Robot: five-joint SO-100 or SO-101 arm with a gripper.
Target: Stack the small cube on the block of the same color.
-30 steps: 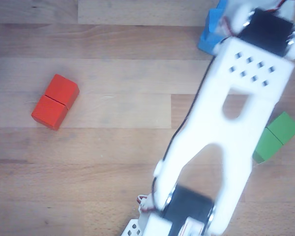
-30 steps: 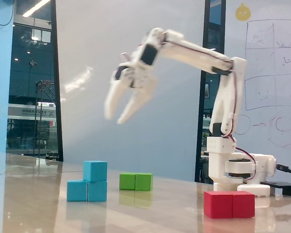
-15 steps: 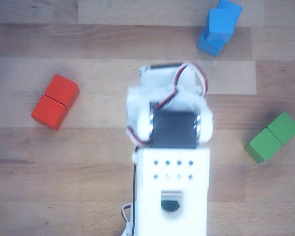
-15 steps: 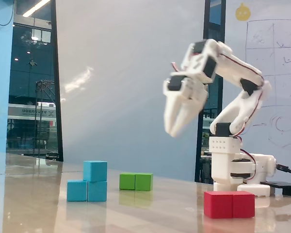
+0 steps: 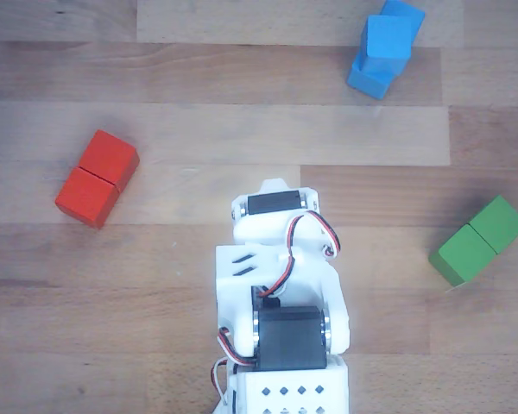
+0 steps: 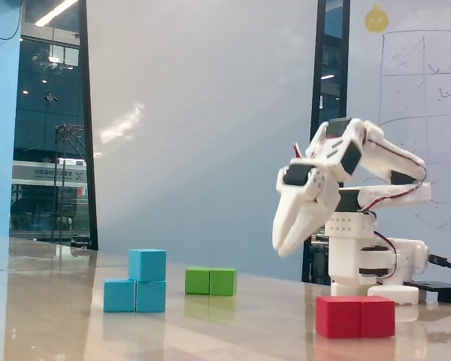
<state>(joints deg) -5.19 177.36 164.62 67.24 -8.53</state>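
The gripper [image 6: 284, 239] hung in the air close to the arm's base, fingers pointing down and tapering almost together, with nothing held between them; whether a thin gap remained at the tips cannot be told from the fixed view. In the other view only the arm's wrist and motor housing showed from above, and the fingertips were hidden beneath them.

From there, the small cube [image 6: 147, 265] lay well to the left in the fixed view, sitting on top of the block of the same color [image 6: 134, 295], over that block's right half. In the other view the same pair sat at the top right, the small cube [image 5: 395, 28] over the lower end of the blue block [image 5: 370, 76], whose long axis ran slightly tilted from vertical in the picture. The stack looked square enough to stand, so the task seemed finished, and the 1 relation that mattered was clearance: the claw stood well apart from the stack and above it.

The green block [image 6: 210, 281] lay between stack and claw in the fixed view, farther back. The red block [image 6: 355, 317] rested near the base on the wooden table [image 5: 190, 129].
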